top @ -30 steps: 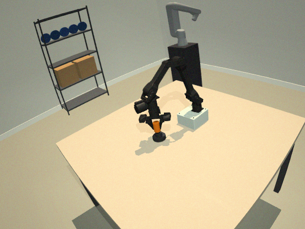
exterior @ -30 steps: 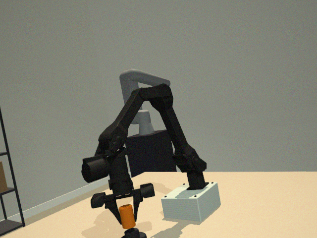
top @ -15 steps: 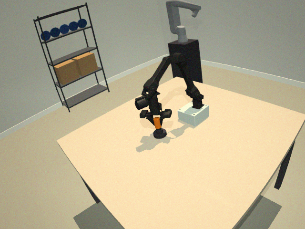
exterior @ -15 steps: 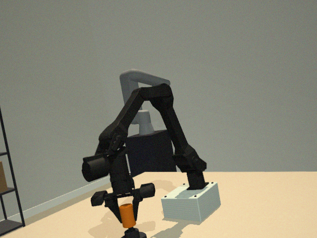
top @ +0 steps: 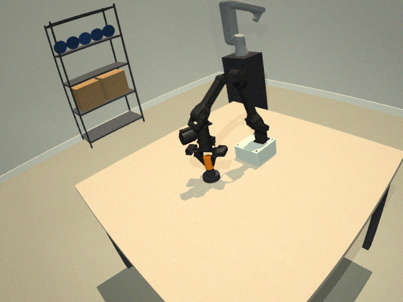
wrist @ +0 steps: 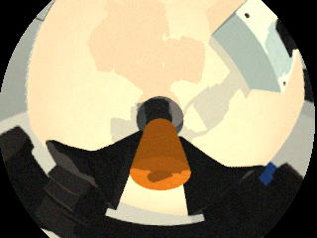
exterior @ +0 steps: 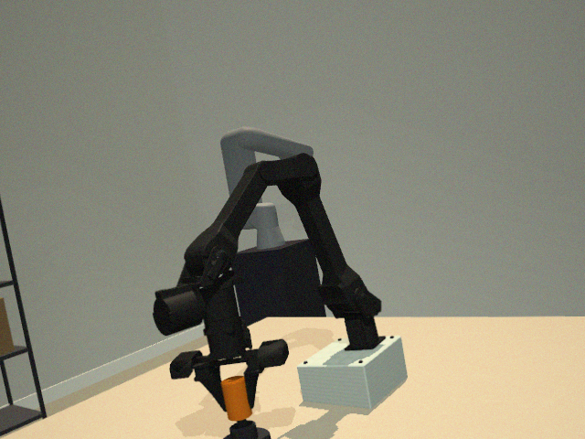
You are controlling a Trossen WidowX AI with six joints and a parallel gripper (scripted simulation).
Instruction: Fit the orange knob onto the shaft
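Observation:
The orange knob [top: 208, 162] [exterior: 236, 398] [wrist: 159, 149] is a cylinder, leaning slightly in the top and exterior views. My gripper [top: 208, 165] [exterior: 239, 405] [wrist: 160, 137] is shut on it, with a finger on either side. The dark round pedestal [top: 211, 177] [exterior: 243, 429] [wrist: 177, 118] stands on the table directly below, and its lower part is cut off in the exterior view. The knob's lower end is just above the pedestal's raised middle, at the shaft. The shaft is almost wholly hidden, and so is its flat side. Whether the knob touches the shaft cannot be told.
The arm's base stands on a pale blue-white box [top: 246, 156] [exterior: 333, 385] [wrist: 255, 59] on the wooden table [top: 244, 221], behind and to the right of the pedestal. A shelf rack and a grey arm on a dark cabinet [top: 247, 76] stand beyond the table.

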